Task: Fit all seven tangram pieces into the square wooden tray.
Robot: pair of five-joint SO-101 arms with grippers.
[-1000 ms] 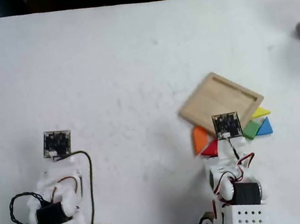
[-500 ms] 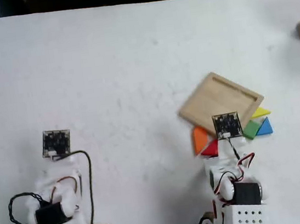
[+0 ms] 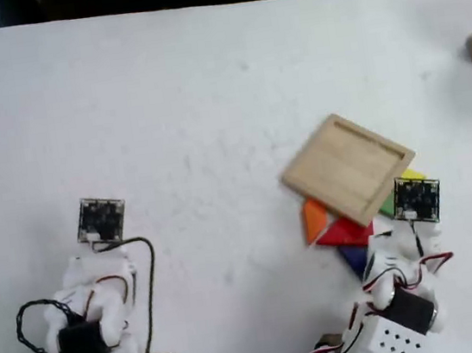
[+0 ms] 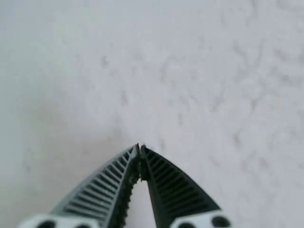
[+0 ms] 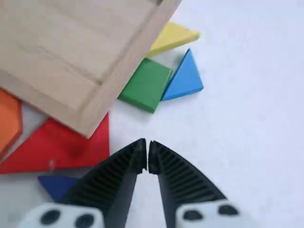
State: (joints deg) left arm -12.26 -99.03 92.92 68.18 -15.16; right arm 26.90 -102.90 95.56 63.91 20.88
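Two robot arms sit side by side at a white counter.

The right hand hangs low over the counter. Its two dark ribbed fingers are drawn together until only a hairline gap shows at the tips, and it holds nothing.

Ahead of this hand and off to its left lies the square wooden tray, turned at an angle, with its raised rim and recessed floor facing up. In the high view the tray sits between the two arms but much nearer the right one.

The tangram pieces lie outside the tray, on the counter, clustered along the tray edge nearest the hand.
- A green square is just ahead of the fingertips, against the tray's rim.
- A light blue triangle is just beside the square, on its right.
- A yellow piece is farther ahead, one end hidden by the tray's corner.
- A red triangle is close on the hand's left, partly covered by the tray.
- An orange piece is beyond the red one, farther left, also partly under the tray.
- A dark blue piece is beside the hand's left finger, near the red triangle.

The left hand is well apart from the tray, over bare counter. Its fingertips are pressed together and hold nothing.
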